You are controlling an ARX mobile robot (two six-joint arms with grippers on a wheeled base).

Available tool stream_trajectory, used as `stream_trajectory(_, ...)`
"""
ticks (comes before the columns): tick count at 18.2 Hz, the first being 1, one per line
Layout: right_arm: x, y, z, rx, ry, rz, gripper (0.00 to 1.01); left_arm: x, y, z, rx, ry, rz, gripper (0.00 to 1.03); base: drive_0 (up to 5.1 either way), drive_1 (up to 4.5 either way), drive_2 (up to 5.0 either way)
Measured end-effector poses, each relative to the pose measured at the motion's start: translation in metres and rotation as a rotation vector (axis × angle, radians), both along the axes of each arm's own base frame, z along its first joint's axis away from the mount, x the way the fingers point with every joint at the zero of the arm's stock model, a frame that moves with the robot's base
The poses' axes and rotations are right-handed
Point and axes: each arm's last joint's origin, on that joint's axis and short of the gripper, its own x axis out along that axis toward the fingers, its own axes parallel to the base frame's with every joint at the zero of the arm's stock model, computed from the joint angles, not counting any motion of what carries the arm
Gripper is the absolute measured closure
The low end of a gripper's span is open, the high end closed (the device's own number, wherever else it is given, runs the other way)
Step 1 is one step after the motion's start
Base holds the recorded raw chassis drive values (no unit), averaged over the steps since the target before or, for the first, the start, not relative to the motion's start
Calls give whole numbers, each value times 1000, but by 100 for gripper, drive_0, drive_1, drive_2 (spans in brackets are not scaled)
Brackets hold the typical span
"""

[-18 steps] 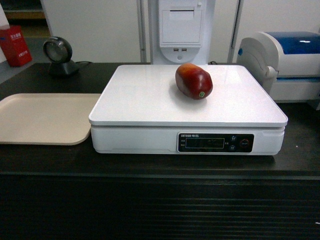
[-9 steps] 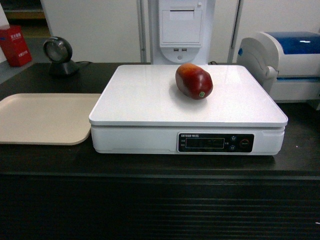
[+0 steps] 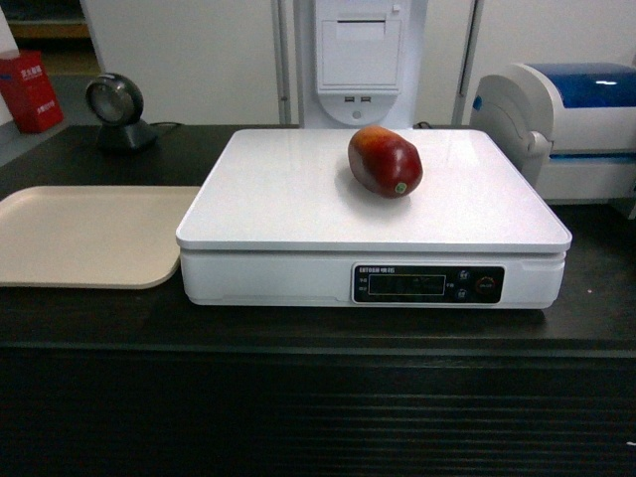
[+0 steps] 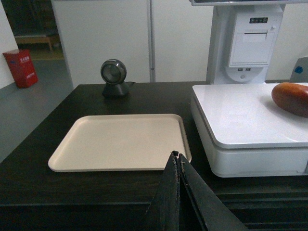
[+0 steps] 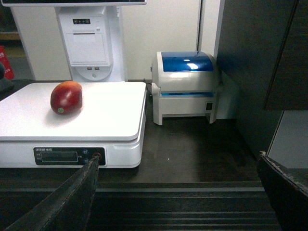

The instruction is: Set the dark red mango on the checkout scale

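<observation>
The dark red mango (image 3: 386, 161) lies on the white scale (image 3: 298, 209), right of the plate's middle, its small green sticker facing the front. The scale stands on the dark checkout counter (image 3: 318, 333). In the right wrist view the mango (image 5: 66, 97) rests on the scale (image 5: 110, 120) far ahead and to the left of my right gripper (image 5: 178, 161), which is open and holds nothing, low before the ribbed front. My left gripper (image 4: 176, 155) is shut with nothing in it, in front of the counter edge; the mango (image 4: 292, 98) shows at the right edge there. Neither gripper appears in the head view.
A beige tray (image 3: 89, 234) lies left of the scale. A round black scanner (image 3: 117, 109) stands at the back left, a white-and-blue printer (image 3: 566, 124) at the right, a white terminal post (image 3: 360, 60) behind the scale. A dark wall panel (image 5: 260, 62) rises beyond the printer.
</observation>
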Motion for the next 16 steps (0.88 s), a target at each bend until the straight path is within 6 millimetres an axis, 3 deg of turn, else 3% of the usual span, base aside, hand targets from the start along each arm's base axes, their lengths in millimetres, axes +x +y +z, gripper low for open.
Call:
stream_trajectory(13,0,0,0,0,0,0,3,-10,0,0,0,-1,0,101,0,0,0)
stream_trajectory(16,0,0,0,0,0,0,3,-20,0,0,0,-10,0,101,0,0,0)
